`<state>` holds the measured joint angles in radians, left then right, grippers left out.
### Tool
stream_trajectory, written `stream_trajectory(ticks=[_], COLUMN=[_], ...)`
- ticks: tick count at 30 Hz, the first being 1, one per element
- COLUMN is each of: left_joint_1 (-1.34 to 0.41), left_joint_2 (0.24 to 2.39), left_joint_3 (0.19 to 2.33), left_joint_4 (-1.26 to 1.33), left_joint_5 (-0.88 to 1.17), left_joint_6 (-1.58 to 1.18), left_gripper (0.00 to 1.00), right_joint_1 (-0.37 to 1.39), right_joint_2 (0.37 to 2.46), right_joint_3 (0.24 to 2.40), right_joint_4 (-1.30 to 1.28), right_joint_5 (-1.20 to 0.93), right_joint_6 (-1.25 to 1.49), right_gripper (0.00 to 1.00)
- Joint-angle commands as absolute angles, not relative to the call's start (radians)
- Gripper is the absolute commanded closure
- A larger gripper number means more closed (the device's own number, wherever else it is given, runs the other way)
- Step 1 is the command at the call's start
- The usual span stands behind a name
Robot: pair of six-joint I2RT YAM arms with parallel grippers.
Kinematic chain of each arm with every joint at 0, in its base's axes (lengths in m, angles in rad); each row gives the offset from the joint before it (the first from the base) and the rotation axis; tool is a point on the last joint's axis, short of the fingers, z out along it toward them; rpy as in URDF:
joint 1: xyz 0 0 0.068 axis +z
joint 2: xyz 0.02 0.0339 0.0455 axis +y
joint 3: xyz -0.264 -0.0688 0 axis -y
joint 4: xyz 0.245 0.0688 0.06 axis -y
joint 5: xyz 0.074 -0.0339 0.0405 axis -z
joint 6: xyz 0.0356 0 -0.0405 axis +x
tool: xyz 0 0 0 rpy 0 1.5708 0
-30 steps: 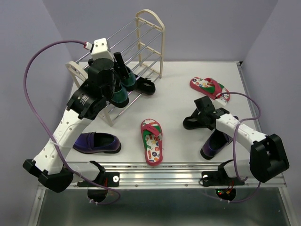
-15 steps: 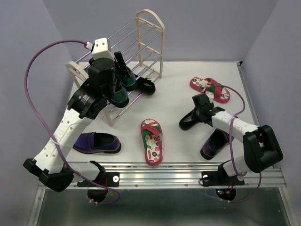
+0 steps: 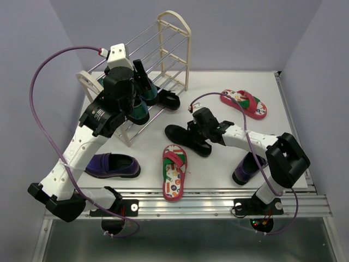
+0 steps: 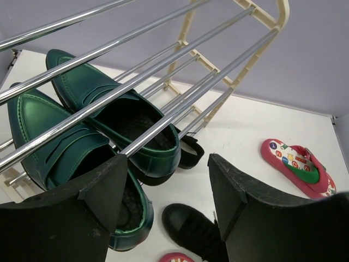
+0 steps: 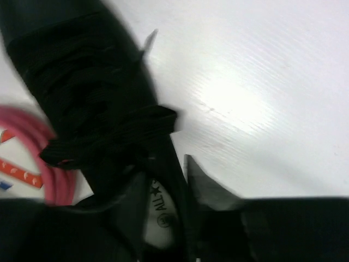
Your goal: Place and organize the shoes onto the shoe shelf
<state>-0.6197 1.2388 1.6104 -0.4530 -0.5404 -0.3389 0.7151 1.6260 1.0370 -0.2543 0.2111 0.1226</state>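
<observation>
Wherever bare, white table [image 3: 218,82]; lilac walls [image 3: 245,33].

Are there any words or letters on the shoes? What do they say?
"ALL", with a little star after it: on the round white label inside the heel of the black shoe. The rest of that label is hidden.
Coloured marks on the insoles of the red flip-flops: too small to read.
Nothing else has writing that can be read.
</observation>
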Motion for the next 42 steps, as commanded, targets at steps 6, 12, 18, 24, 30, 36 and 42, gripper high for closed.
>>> stream_trajectory(ticks=[6,12,18,24,30,36,42], left_joint_1=[-0.615,-0.614,-0.614,-0.614,-0.615,-0.615,-0.615], left_joint_2=[1.224,1.22,1.212,1.204,1.201,1.2,1.192], left_joint_3=[1.605,1.6,1.577,1.566,1.56,1.56,1.554], left_joint_4=[-0.417,-0.417,-0.407,-0.402,-0.399,-0.399,-0.399], left_joint_5=[-0.517,-0.52,-0.514,-0.508,-0.503,-0.502,-0.509], left_joint_6=[-0.357,-0.353,-0.351,-0.353,-0.357,-0.359,-0.359], left_gripper=[0.29,0.29,0.29,0.29,0.29,0.29,0.29], right_joint_1=[0.695,0.695,0.646,0.604,0.595,0.595,0.571], right_joint_2=[1.569,1.459,1.414,1.381,1.439,1.506,1.459], right_joint_3=[1.063,0.991,0.954,0.896,0.876,0.891,0.92], right_joint_4=[-0.262,-0.262,-0.324,-0.328,-0.325,-0.31,-0.331], right_joint_5=[0.354,0.259,0.264,0.181,0.127,0.182,0.314], right_joint_6=[0.143,0.169,0.247,0.287,0.328,0.406,0.42], right_gripper=[0.14,0.13,0.11,0.13,0.18,0.76,0.99])
